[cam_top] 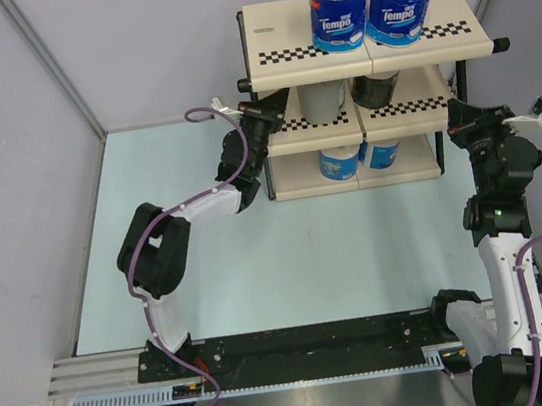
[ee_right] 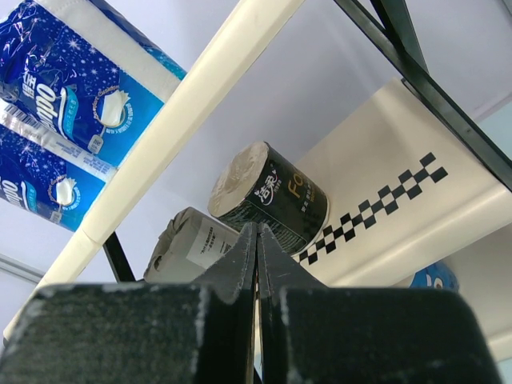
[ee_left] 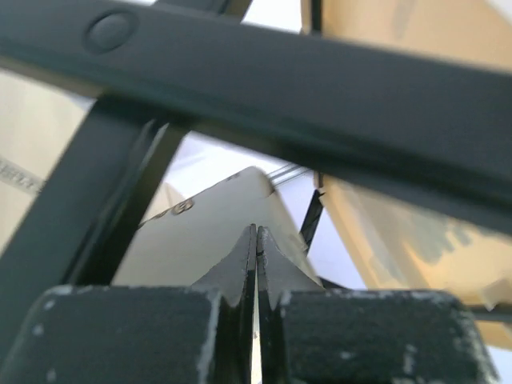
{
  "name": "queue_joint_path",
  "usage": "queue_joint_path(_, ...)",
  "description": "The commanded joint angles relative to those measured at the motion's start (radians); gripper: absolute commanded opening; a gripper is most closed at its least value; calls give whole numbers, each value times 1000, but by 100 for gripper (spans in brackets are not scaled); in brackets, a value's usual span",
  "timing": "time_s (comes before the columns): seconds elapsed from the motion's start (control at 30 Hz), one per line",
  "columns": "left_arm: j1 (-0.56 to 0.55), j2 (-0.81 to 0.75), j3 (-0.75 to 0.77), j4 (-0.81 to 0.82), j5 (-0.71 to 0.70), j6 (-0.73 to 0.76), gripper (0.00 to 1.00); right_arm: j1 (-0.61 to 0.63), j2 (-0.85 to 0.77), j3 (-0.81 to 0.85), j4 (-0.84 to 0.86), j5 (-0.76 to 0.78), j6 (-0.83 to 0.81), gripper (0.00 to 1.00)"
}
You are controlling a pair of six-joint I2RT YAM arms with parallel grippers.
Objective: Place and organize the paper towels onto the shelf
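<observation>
lying beyond pinched right fingers (ee_right: 236,268) — dark roll (ee_right: 276,200), apart

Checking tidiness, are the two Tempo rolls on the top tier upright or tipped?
Upright: both Tempo rolls stand on the top tier, cardboard cores facing up.

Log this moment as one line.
paper towels: all six on shelf | left gripper: shut, empty | right gripper: shut, empty

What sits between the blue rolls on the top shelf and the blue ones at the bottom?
The middle tier, holding a grey roll and a dark-wrapped roll side by side; the overhead view shows it.
</observation>
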Motion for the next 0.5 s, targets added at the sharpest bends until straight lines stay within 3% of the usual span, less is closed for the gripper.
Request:
queue_joint_path(0.0, 2, 26, 74, 28, -20, -38, 0, 2, -17, -2, 10, 0, -9, 0)
queue_joint_path(0.47, -27, 107, 164, -4, 25, -59, 0, 10, -23, -2, -6, 11, -23, 0)
